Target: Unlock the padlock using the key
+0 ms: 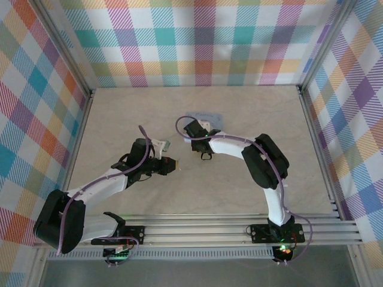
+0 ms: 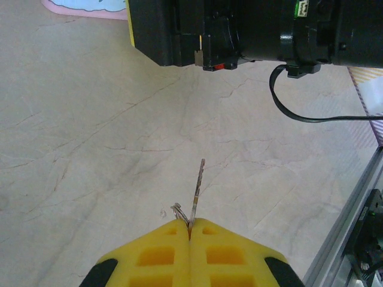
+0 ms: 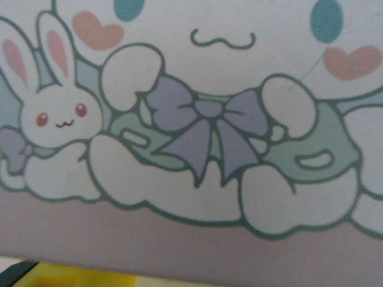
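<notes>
Tabletop (image 2: 90, 131), key (image 2: 197, 188) jutting seemingly edge-on from clamped left gripper (image 2: 190, 232) — right gripper (image 1: 204, 124) half open

Tin box (image 1: 210, 118) sits on the table (image 1: 119, 113), centre, toward the back. Right gripper (image 1: 202, 127) is at the box's near edge, right over the lid; right wrist view is close on the lid (image 3: 197, 119). Left gripper (image 1: 173, 163) is left of and nearer than the box, apart from it. Key (image 2: 197, 190) is clamped between the left gripper's fingertips (image 2: 190, 226), sticking forward above the table toward the right arm (image 2: 251, 30), not touching it. Key ring (image 2: 177, 210) is just left of the key at the fingertips. Box corner (image 2: 84, 7) lies beyond, far left.
</notes>
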